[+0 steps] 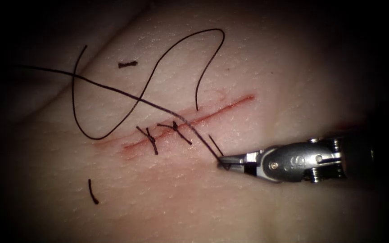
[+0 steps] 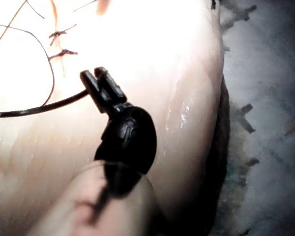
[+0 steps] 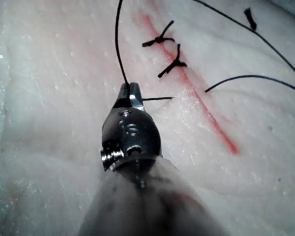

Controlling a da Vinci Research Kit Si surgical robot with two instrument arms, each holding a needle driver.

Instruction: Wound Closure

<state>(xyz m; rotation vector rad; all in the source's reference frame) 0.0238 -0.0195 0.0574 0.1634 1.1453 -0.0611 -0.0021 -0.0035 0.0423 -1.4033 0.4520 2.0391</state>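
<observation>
On the pale tissue [image 1: 257,58] in the endoscope view, going from left to right, there are first two loose cut ends of thread: one short curved piece [image 1: 93,192] low on the left and one small frayed piece [image 1: 127,64] higher up. Next comes the one long thread [image 1: 113,90], which runs in from the far left, crosses its own big loop and slants down to the right arm's tool. Then comes the single cut [image 1: 190,121], a thin red line with red fluid [image 1: 133,147] smeared along its left part, and across it sit two tied stitches: the left knot [image 1: 151,137] and the right knot [image 1: 175,127], each with short tails. To the right of the cut and just below it, the right tool [image 1: 225,163] lies low over the tissue with its jaws clenched on the thread, and a short stretch of the thread runs from the tissue to the tip. I cannot make out the needle, so I cannot tell where it lies or whether it is in the tissue. In the left wrist view the left tool [image 2: 97,78] stands dark over the tissue with its jaws slightly parted; the thread passes by its tip, but whether it grips that thread cannot be told. The right wrist view shows the right tool [image 3: 128,93] clamped on the thread beside the two knots.
</observation>
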